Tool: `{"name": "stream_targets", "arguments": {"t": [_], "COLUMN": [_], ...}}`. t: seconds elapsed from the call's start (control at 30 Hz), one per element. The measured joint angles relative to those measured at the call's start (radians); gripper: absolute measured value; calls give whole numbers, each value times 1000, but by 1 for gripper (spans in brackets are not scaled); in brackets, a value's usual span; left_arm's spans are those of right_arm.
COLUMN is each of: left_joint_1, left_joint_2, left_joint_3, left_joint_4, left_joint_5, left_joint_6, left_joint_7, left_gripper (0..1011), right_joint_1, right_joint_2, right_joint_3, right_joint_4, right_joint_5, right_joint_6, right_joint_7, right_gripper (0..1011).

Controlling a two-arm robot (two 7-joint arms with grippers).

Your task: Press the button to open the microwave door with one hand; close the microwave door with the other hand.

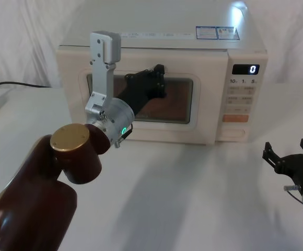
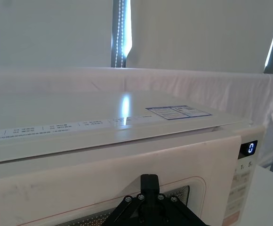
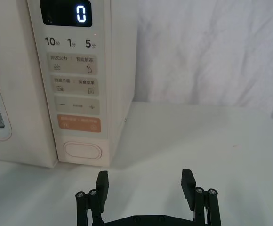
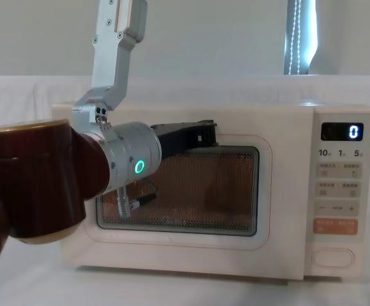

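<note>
The microwave door [image 1: 141, 99], at frame centre, looks slightly ajar; the left claw [image 1: 159, 78], apparently narrow, touches its top. It is stiff and hinged, so push it flat. Right claw [image 3: 146, 186] is wide near the button [image 3: 82, 151].

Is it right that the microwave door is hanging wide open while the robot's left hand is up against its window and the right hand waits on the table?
Not quite. The microwave door is only slightly ajar, not yet flush with the microwave, as the left wrist view shows. The rest holds: the left hand is up at the window, and the right hand waits, open, low over the table, short of the button.
</note>
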Motion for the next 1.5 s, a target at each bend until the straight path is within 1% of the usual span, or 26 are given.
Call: {"name": "stream_targets", "arguments": {"t": [0.53, 1.0, 1.17, 1.27, 1.37, 1.4, 1.5], "left_joint_1": [-18, -15, 5, 26, 61, 61, 100], "left_joint_2": [-26, -35, -31, -24, -14, -14, 2], "left_joint_3": [-10, -19, -25, -30, -41, -41, -52], "left_joint_4": [43, 48, 19, -15, -71, -71, -135], "left_joint_5": [12, 18, 18, 18, 15, 15, 12], "left_joint_6": [-7, -8, 1, 12, 28, 28, 40], "left_joint_7": [7, 10, 20, 28, 42, 42, 53], "left_gripper": [0, 0, 0, 0, 0, 0, 0], "right_joint_1": [0, 0, 0, 0, 0, 0, 0], "right_joint_2": [0, 0, 0, 0, 0, 0, 0], "right_joint_3": [0, 0, 0, 0, 0, 0, 0], "right_joint_4": [0, 0, 0, 0, 0, 0, 0], "right_joint_5": [0, 0, 0, 0, 0, 0, 0], "right_joint_6": [0, 0, 0, 0, 0, 0, 0], "right_joint_7": [0, 0, 0, 0, 0, 0, 0], "right_gripper": [1002, 1002, 1002, 1002, 1002, 1002, 1002]}}
